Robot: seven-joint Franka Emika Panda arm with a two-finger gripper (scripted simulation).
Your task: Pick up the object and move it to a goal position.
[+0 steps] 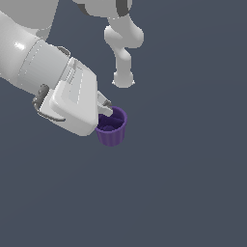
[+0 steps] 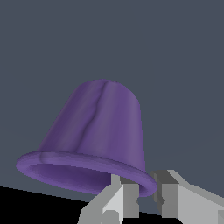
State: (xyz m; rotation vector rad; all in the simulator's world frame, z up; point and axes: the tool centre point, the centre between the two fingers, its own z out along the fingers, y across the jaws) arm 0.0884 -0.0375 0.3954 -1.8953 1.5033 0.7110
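The object is a small purple cup (image 1: 114,131) with ribbed, tapered sides, standing rim up in the middle of the exterior view. My gripper (image 1: 107,111) reaches in from the exterior view's left and sits at the cup's rim, with one finger (image 1: 104,103) showing just over the rim. In the wrist view the cup (image 2: 96,131) fills the middle. The gripper (image 2: 144,197) has its two fingers close together with the cup's rim between them, one finger (image 2: 118,203) on the inner side and the other outside. I cannot tell whether the cup rests on the ground.
The ground (image 1: 183,193) is a plain grey-blue surface with no other objects on it. The arm's white links (image 1: 123,53) hang at the top of the exterior view, behind the cup.
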